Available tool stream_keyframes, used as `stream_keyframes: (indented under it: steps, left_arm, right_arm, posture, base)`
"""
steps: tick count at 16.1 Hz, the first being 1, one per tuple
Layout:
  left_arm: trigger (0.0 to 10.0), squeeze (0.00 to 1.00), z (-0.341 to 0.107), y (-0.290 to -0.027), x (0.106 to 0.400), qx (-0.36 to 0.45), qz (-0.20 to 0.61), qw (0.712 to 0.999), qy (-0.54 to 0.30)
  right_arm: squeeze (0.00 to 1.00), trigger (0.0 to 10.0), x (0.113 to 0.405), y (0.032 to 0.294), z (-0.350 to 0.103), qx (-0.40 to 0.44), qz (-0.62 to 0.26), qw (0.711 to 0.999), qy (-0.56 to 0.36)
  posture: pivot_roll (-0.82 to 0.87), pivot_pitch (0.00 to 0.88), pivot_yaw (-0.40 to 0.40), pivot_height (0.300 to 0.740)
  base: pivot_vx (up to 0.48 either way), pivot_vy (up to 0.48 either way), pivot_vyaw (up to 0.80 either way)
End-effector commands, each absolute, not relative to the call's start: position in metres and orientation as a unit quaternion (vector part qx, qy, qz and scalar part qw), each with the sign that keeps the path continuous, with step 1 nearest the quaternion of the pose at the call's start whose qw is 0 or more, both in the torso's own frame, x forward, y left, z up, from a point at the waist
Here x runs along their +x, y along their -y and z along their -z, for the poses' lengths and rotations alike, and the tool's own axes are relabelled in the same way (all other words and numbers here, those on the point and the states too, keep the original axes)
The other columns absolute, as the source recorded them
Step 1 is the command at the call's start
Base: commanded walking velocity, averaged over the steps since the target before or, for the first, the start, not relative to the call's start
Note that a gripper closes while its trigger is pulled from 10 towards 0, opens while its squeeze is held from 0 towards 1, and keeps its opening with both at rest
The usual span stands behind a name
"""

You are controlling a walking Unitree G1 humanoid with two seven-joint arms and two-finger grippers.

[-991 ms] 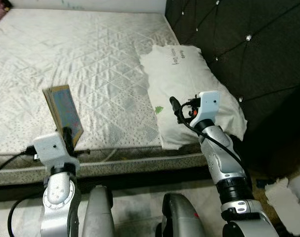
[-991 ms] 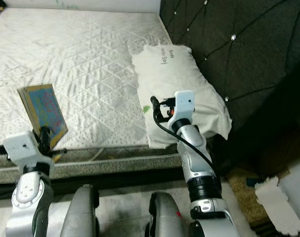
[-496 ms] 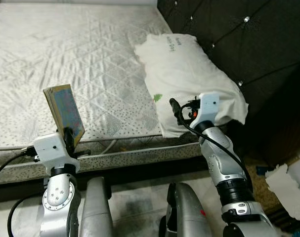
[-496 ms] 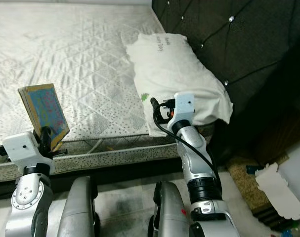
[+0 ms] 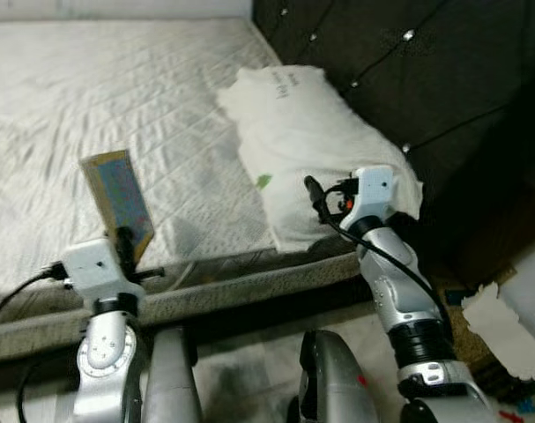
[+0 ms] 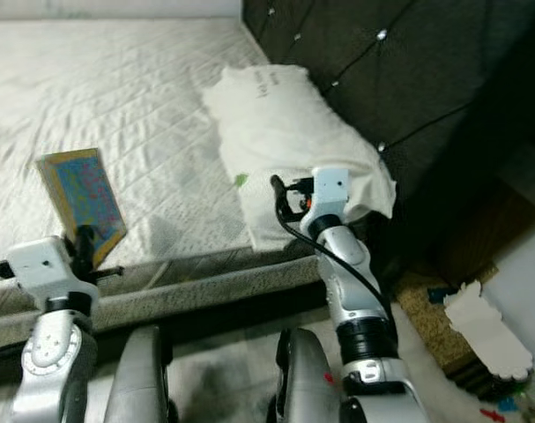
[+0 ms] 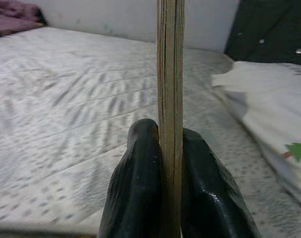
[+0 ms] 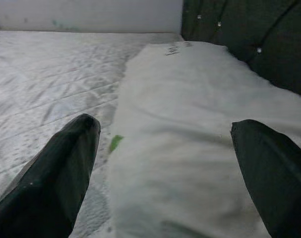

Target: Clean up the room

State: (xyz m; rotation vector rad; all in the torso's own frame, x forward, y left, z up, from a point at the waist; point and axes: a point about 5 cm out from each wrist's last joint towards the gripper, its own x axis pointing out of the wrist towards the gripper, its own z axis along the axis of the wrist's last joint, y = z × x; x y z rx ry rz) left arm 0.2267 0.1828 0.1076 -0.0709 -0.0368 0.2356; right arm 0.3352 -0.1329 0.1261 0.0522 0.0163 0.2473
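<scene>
The tidying looks only partly under way, judging from how things lie. One item is already in hand — a thin book (image 5: 117,198) with a colourful cover, clamped upright between the two black fingers (image 7: 135,183) of the left gripper (image 7: 171,168). It is lifted clear of the mattress (image 5: 91,115) and has not yet been set down anywhere. Where it should go I cannot tell; no shelf or table is in sight. Beyond the right arm, on the floor beside the bed, a white paper-like scrap (image 5: 501,322) and some small bits near it look like work left to do.

The left arm is raised with its wrist just above the near edge of the mattress, fingers pointing forward and nearly level, and the book stands above the gripper with its cover facing the head camera. In the left wrist view the book's edge runs straight up between the closed fingers, with the quilted mattress beyond it.

The right gripper (image 8: 165,163) is held forward at much the same height, its fingers spread wide apart and holding nothing. Straight ahead of it, between the two fingertips, lies the white pillow (image 5: 302,150) at the head of the bed, against the dark tufted headboard (image 5: 426,79). The gripper is near the pillow's closest corner — whether it touches the fabric I cannot tell.
</scene>
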Motion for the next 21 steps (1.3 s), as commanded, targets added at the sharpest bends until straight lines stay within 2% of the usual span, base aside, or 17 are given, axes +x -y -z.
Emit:
stream_keyframes:
  steps: [1, 9, 18, 21]
  left_arm:
    - [10.0, 0.0, -0.12, -0.182, 0.228, -0.037, -0.114, 0.992, 0.049]
    - [10.0, 0.0, -0.118, -0.18, 0.228, -0.039, -0.111, 0.992, 0.048]
    - [10.0, 0.0, -0.111, -0.177, 0.24, -0.035, -0.126, 0.991, 0.042]
    - [10.0, 0.0, -0.108, -0.19, 0.255, 0.008, -0.167, 0.983, 0.069]
  right_arm:
    - [0.0, 10.0, 0.337, 0.132, -0.128, 0.024, -0.127, 0.992, -0.004]
    - [0.0, 10.0, 0.336, 0.132, -0.128, 0.021, -0.128, 0.991, -0.005]
    - [0.0, 10.0, 0.337, 0.132, -0.127, 0.018, -0.134, 0.991, -0.005]
    - [0.0, 10.0, 0.336, 0.137, -0.128, 0.005, -0.134, 0.991, -0.007]
  posture:
    - [-0.02, 0.051, -0.062, 0.555]
    - [-0.02, 0.052, -0.063, 0.555]
    - [-0.04, 0.052, -0.065, 0.555]
    - [-0.07, 0.056, -0.075, 0.555]
  base:
    - [0.472, 0.0, 0.0]
    - [0.431, 0.0, 0.0]
    - [0.0, 0.0, 0.0]
    - [0.0, 0.0, 0.0]
